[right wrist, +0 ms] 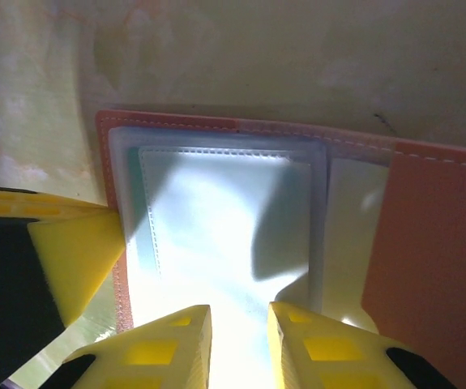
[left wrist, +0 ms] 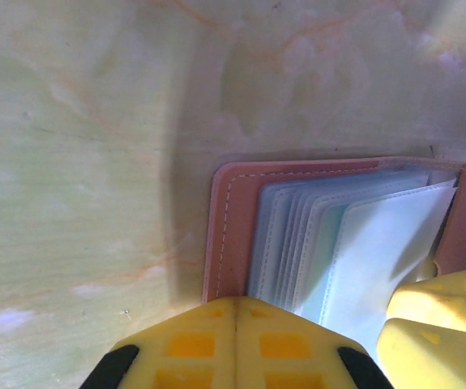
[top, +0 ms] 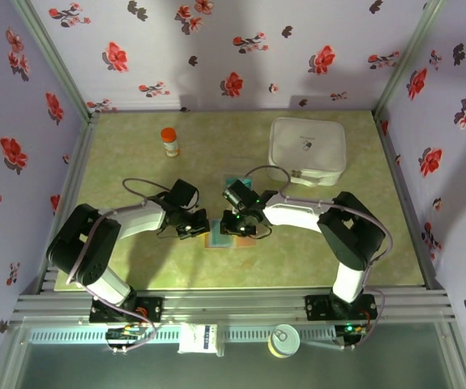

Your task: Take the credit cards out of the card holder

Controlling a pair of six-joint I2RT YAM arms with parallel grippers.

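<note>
One card holder (left wrist: pixel 228 235), one orange-capped bottle (top: pixel 170 142), one white lidded container (top: pixel 307 150).

Illegible dark mark on white container (top: pixel 322 134); no readable text.

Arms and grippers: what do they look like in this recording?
The left arm and right arm have white shells, black joints and thin grey cables looping alongside. The left gripper and right gripper carry yellow fingers with square-recessed pads.
</note>
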